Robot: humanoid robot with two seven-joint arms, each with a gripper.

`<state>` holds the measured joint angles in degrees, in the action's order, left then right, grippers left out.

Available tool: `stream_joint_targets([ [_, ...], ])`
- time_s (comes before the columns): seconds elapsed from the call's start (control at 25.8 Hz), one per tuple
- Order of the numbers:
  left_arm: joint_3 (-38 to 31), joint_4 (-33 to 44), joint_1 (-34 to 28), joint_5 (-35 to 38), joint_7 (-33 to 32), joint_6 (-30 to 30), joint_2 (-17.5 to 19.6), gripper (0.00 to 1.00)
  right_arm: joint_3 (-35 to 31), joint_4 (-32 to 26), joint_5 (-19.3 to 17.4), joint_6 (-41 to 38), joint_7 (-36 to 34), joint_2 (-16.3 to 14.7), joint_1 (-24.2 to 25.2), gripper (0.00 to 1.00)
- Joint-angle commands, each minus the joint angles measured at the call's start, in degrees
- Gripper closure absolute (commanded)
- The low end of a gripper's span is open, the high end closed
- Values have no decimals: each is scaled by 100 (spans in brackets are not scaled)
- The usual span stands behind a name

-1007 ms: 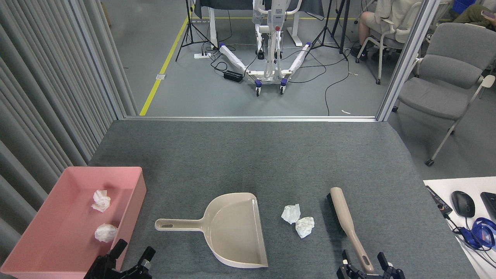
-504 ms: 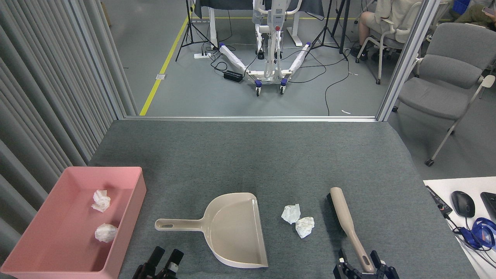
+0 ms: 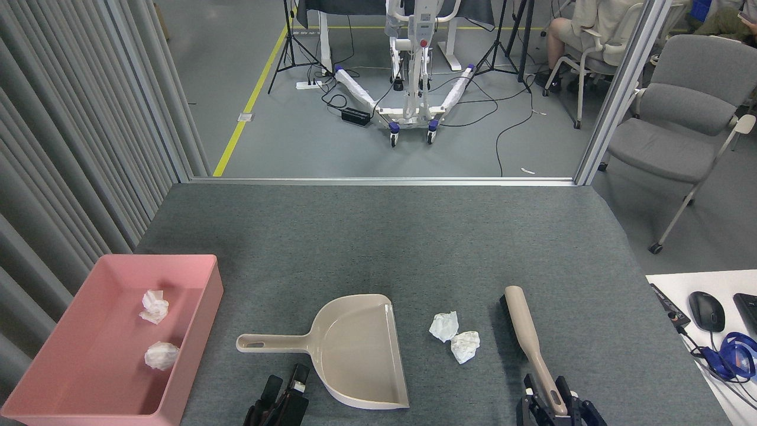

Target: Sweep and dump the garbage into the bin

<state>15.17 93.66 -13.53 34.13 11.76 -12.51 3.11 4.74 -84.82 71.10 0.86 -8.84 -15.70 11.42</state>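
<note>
Your right claw (image 3: 555,402) is clamped on the brush (image 3: 529,340) handle; left claw (image 3: 284,395), fingers nearly together, sits beside the dustpan (image 3: 355,349).

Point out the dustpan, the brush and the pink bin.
dustpan (image 3: 361,349), head view, on its scoop floor.
brush (image 3: 523,322), head view, on its beige back.
pink bin (image 3: 204,322), head view, on its right wall.

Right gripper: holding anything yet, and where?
The right gripper closes around the brush at its handle's near end. The left gripper holds nothing.
</note>
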Motion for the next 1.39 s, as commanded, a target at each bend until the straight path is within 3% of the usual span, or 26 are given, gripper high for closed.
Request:
stream_joint_targets([
  [0.0,-111,-401,131,-65,19,29,-293,4,0,-8,0,-16,-4,5,0,41],
  [0.27,-120,-964,632,-486,28,29,-381,4,0,0,-9,-42,-13,-3,9,49],
  [0.46,-120,-1368,931,-873,80,46,-381,16,0,0,-9,-69,-48,-12,18,59],
  [0.62,-129,-1456,1010,-952,98,433,-337,17,-9,0,-9,-148,-48,-12,44,63],
  [1.12,-507,-2019,1414,-1251,406,609,-399,18,-9,0,-9,-324,-188,-30,62,98],
  [1.36,-524,-2317,1704,-1260,432,600,-372,20,-17,-17,-9,-368,-180,-12,132,100],
])
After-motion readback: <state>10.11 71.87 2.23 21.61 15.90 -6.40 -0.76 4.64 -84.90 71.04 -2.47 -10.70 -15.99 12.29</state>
